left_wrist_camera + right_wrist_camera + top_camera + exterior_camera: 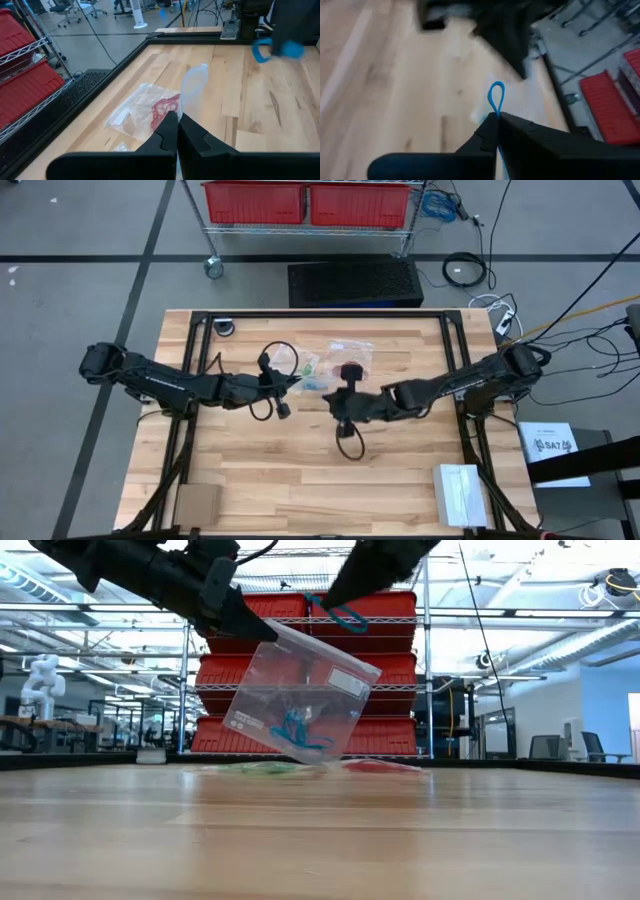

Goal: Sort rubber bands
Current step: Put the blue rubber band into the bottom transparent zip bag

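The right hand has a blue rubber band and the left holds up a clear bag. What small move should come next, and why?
Probably the right hand should carry its blue rubber band to the mouth of the clear bag. That hand is shut on the band, and the left hand holds the bag lifted off the table by a corner, with blue bands already inside it.

left tool (262, 628) holds a bag (300, 692) above the table (320, 840); right tool (335, 602) beside it.
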